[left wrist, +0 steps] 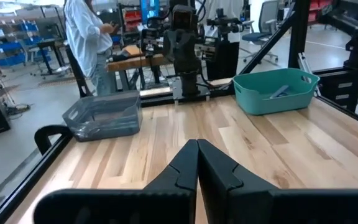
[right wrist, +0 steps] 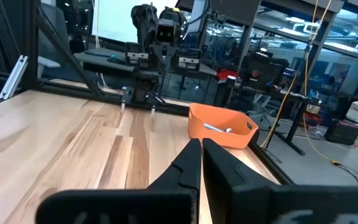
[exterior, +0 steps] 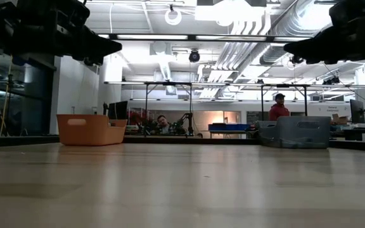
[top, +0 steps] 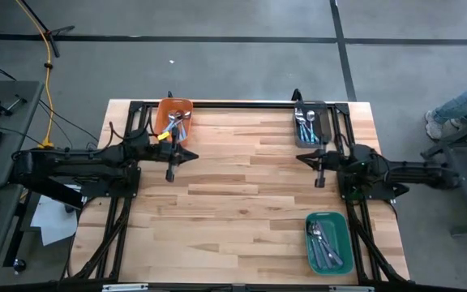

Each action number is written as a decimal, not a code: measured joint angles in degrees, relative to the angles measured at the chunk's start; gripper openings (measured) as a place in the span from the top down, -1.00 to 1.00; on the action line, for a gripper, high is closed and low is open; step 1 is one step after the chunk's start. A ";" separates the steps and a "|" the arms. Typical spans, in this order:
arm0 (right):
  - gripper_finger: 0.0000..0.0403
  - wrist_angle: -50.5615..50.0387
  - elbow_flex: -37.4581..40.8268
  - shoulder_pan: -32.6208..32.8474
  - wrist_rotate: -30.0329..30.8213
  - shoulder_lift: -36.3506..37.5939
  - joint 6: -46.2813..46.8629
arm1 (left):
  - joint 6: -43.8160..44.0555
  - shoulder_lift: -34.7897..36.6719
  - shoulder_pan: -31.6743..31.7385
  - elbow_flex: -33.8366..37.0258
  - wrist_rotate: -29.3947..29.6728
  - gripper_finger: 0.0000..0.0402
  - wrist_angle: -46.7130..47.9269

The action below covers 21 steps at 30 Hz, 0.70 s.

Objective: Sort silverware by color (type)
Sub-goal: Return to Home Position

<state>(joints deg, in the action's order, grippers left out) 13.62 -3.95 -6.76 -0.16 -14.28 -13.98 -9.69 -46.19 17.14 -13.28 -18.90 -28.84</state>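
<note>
Both arms hang mid-table, left gripper [top: 170, 172] and right gripper [top: 319, 177] pinched closed on nothing, silverware [top: 177, 123] split between orange bin [top: 162, 109] far left, grey bin [top: 324, 123] far right, green bin [top: 344, 243] near right.

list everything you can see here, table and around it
table: one, light wood, centre
orange bin: one, orange, table's top-left corner in the high view
grey bin: one, grey, top-right corner
green bin: one, green, bottom-right
silverware: several in each bin, silver heads, exact count unclear
people: several, one in a light top, standing beyond the table
left claw: one, dark, shut, empty, over the table's left side
right claw: one, dark, shut, empty, over the right side
</note>
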 joint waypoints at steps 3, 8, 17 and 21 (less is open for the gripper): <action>1.00 -2.95 0.00 0.00 0.00 2.77 0.00 | 0.07 0.00 0.00 2.57 -0.08 1.00 -4.35; 1.00 -6.12 0.00 0.00 0.00 6.87 -0.09 | 1.99 0.59 0.13 7.59 -0.08 1.00 -11.27; 1.00 -11.65 0.00 0.00 0.27 14.29 -0.80 | 3.01 5.47 0.13 10.43 -0.06 1.00 -11.39; 1.00 -12.94 -0.02 0.00 0.35 14.14 0.30 | 2.97 9.37 0.16 12.44 -0.04 1.00 -11.42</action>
<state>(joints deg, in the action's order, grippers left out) 0.68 -3.97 -6.76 0.19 -0.15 -13.68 -6.72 -36.82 17.30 -0.83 -18.94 -40.26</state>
